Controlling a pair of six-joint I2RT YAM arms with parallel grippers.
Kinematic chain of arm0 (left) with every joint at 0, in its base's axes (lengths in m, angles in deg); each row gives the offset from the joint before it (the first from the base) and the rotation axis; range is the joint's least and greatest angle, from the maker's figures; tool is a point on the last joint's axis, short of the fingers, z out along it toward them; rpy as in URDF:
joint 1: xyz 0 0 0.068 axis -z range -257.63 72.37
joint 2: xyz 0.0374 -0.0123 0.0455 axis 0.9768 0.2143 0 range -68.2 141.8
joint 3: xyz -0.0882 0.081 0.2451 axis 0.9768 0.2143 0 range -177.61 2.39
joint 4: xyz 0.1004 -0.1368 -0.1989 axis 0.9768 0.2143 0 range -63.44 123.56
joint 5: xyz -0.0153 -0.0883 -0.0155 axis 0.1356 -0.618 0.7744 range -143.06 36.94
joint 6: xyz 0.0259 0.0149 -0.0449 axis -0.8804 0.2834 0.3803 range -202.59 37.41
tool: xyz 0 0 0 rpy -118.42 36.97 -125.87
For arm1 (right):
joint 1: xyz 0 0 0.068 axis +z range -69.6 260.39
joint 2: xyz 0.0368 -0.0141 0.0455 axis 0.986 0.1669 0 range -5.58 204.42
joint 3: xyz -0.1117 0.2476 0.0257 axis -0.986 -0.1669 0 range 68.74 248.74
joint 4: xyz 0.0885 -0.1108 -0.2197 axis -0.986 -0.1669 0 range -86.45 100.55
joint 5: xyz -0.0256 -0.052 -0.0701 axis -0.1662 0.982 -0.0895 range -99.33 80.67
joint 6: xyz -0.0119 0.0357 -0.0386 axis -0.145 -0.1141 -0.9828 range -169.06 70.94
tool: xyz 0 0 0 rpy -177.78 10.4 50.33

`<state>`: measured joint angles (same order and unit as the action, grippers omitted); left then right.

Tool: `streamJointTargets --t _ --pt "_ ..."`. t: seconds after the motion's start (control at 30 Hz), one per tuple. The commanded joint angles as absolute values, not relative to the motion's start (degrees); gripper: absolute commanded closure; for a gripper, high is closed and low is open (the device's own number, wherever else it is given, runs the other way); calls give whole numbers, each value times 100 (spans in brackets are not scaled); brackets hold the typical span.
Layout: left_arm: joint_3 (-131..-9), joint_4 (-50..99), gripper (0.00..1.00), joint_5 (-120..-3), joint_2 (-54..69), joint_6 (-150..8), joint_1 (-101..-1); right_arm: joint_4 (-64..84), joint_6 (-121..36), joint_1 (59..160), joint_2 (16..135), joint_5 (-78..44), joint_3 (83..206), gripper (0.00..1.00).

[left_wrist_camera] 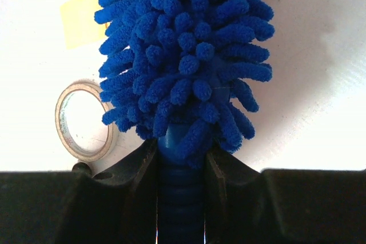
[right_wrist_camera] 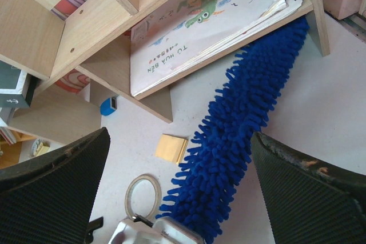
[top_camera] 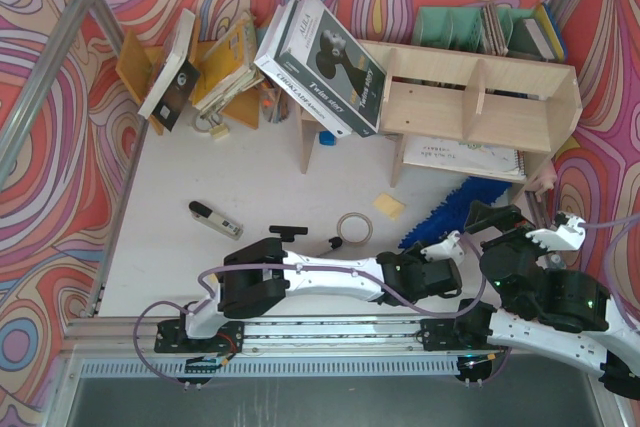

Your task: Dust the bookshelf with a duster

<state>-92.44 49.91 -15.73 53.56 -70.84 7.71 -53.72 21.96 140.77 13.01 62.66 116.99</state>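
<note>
Holding the duster [left_wrist_camera: 183, 44] by the neck of its smooth blue handle, the left end effector [left_wrist_camera: 182, 161] clamps both fingers against the plastic just below the shaggy strands, a grip that looks firm enough for wiping. Seen from above, the duster lies low over the bench [top_camera: 270, 177] at the lower right of the frame. Its tip reaches the bottom right corner of the bookshelf [top_camera: 480, 97], beside the spiral-bound picture book [right_wrist_camera: 200, 21] on the lowest board; whether the strands rest on the bench I cannot tell. The right end effector [right_wrist_camera: 180, 161] hangs above with its fingers spread wide, holding nothing. To dust well, I judge the left arm should lift the head onto a board and draw it lengthwise with light pressure, tilted so the fluff, not the handle, meets the wood. The upright dividers could snag it and the loose book could shift, so short strokes within each compartment seem safer.
</note>
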Motion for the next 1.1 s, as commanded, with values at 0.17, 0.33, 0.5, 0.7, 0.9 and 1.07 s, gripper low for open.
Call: streamJointTargets --t 0.17,0.33,0.5,0.7,0.9,1.07 --pt "-9506 4826 100 -1419 5163 -7328 736 -5493 2336 14130 1270 6422 11655 1" --pt "-8887 4079 100 -1259 4596 -7370 737 -5493 2336 14130 1270 6424 11655 1" --pt "-8740 3849 100 -1236 4475 -7415 737 -5476 2336 14130 1285 6441 11647 1" --pt "-9201 4539 100 -1509 4993 -7238 739 -5484 2336 14130 1296 6443 11655 1" --pt "-9054 4725 100 -1340 4921 -7119 865 -5476 2336 14130 1295 6453 11646 1" --pt "-8644 4621 100 -881 4614 -6919 990 -5471 2336 14131 1309 6446 11646 1"
